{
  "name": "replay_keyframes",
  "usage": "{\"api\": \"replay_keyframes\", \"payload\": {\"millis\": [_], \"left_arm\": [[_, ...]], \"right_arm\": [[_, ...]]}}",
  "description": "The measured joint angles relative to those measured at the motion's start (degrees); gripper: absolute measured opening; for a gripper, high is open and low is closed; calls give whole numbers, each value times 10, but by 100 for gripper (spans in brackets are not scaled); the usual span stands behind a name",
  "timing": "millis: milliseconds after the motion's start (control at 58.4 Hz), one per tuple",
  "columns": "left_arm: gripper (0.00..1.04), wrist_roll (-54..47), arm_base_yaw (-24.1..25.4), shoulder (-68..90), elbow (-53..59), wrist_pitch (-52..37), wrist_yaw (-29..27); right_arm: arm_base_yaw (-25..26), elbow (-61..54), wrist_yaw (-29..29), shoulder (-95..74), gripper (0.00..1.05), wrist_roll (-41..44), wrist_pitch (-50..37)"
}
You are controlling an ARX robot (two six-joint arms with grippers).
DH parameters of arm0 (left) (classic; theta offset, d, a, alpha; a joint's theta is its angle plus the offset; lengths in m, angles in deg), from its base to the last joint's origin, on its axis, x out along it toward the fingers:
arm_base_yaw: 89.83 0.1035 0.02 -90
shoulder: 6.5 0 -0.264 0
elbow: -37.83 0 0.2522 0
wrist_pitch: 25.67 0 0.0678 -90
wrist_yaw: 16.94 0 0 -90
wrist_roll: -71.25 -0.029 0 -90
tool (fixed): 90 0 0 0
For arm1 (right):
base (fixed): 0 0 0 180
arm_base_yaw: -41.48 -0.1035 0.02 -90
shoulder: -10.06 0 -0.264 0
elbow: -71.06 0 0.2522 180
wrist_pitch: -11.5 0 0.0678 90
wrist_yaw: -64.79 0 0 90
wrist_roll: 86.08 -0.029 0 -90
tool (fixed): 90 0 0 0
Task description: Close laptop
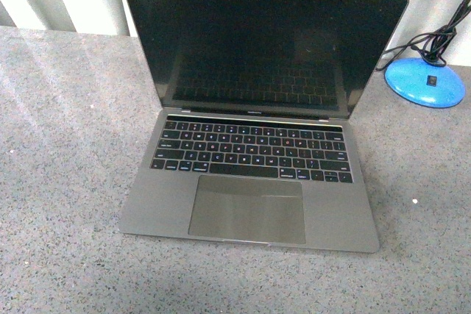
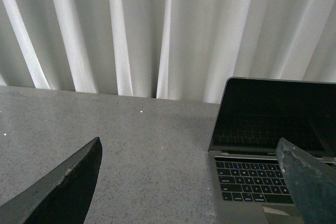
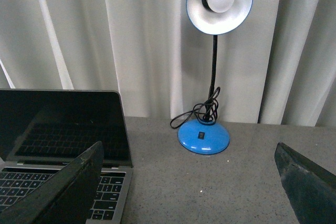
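Your left end effector (image 2: 188, 142) and right end effector (image 3: 188, 145) both hang empty with fingers spread wide, one on either side of the laptop (image 1: 254, 119) — it sits open in the middle of the counter (image 1: 66, 182), screen upright. Reach one end effector to the far side of the lid's top edge, near centre, and press it towards you and down evenly — stay clear of the blue lamp (image 1: 425, 81) at far right.

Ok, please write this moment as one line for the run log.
laptop: open, screen dark, untouched | left gripper: open, empty | right gripper: open, empty | blue desk lamp: right of laptop, apart
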Motion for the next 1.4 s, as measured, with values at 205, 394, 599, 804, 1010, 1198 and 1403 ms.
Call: {"api": "replay_keyframes", "payload": {"millis": [205,394,599,804,1010,1198,1403], "left_arm": [[98,0,0,0,0,0,0],[98,0,0,0,0,0,0],[98,0,0,0,0,0,0],[98,0,0,0,0,0,0],[98,0,0,0,0,0,0],[98,0,0,0,0,0,0],[98,38,-28,29,-16,45,-102]], "right_arm": [[0,0,0,0,95,0,0],[0,0,0,0,95,0,0],[0,0,0,0,95,0,0],[0,0,0,0,95,0,0],[0,0,0,0,95,0,0],[0,0,0,0,95,0,0],[51,48,163,-75,95,67,134]]}}
